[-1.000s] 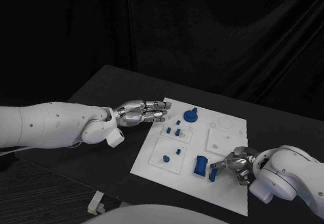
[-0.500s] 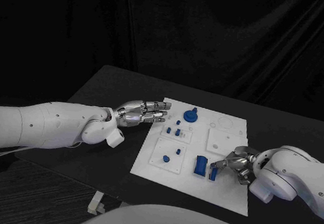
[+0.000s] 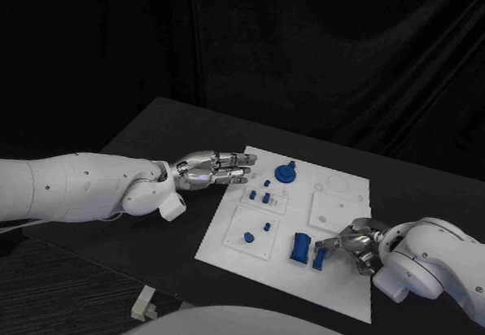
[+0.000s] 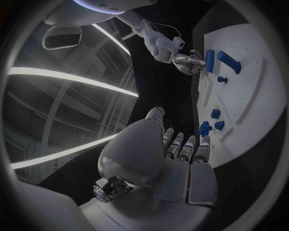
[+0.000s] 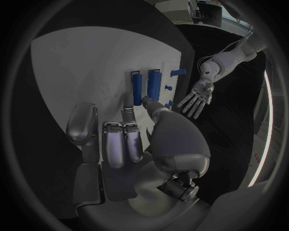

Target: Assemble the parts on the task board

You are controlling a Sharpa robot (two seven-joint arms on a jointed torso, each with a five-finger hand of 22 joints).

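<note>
Nothing has shifted since the earlier frames: the white task board (image 3: 335,288) lies mid-table on the black table (image 3: 152,137), with bare table all around it. The left hand (image 3: 211,166) hovers at the board's left edge, fingers extended side by side, holding nothing. The right hand (image 3: 350,247) sits at the right edge, fingertips touching a narrow blue bar (image 3: 320,259) beside the larger blue block (image 3: 300,248); I cannot tell whether they pinch it.

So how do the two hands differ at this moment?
The left hand hovers at the task board's far left edge, fingers extended, holding nothing. The right hand sits at the near right, fingertips against the slimmer blue bar; whether it grips is unclear. The left is off the parts, the right among them. Both are silver.
</note>
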